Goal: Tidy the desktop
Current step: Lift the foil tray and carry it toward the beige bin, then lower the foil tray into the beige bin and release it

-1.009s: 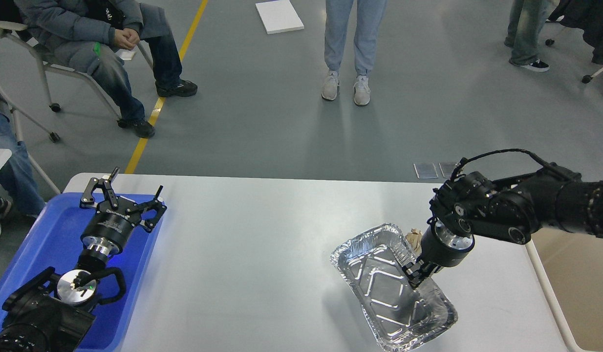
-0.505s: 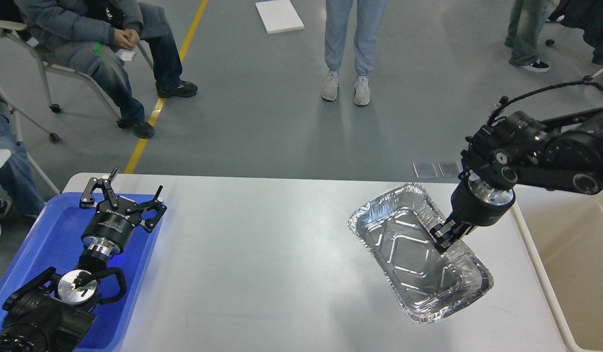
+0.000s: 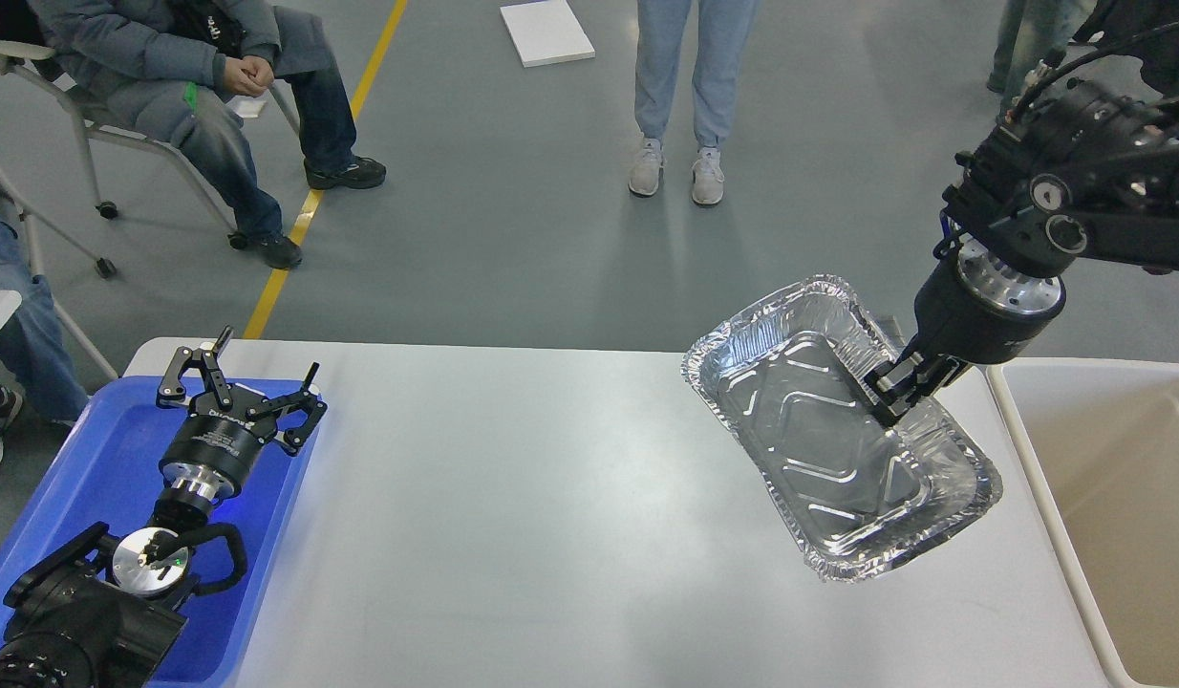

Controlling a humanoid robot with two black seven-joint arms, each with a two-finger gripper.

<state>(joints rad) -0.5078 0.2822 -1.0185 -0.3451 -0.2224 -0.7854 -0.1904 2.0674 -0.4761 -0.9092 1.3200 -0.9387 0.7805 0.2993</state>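
- The table (image 3: 513, 516) — a light grey-white top with rounded corners — fills the lower middle of the frame, its far edge running across just below mid-height.
- The right hand (image 3: 903, 392) comes in from the upper right of the frame, pointing down and to the left, its two fingers pinched together on the long right rim of a foil tray (image 3: 828, 430).
- The foil tray is a crinkle-edged silver rectangle with raised chevron ribs in its floor; it hangs tilted in the right half of the frame, open side facing the camera, upper end past the table's far edge and lower end over the table's right part. Whether its lower corner touches the table I cannot tell.
- The left hand (image 3: 241, 382) sits at the left of the frame over a blue tray (image 3: 83, 468), fingers spread wide apart and holding nothing.
- The blue tray lies at the table's left end, partly covered by the left arm.
- A beige bin (image 3: 1115, 497) stands at the lower right of the frame, just beside the table's right edge — its open inside is in view.
- On the grey floor beyond: a seated person (image 3: 198, 86) at upper left, a yellow line (image 3: 332, 162) beside that person, a standing person's legs (image 3: 690, 86) at top centre, and a white board (image 3: 546, 32) flat on the floor.
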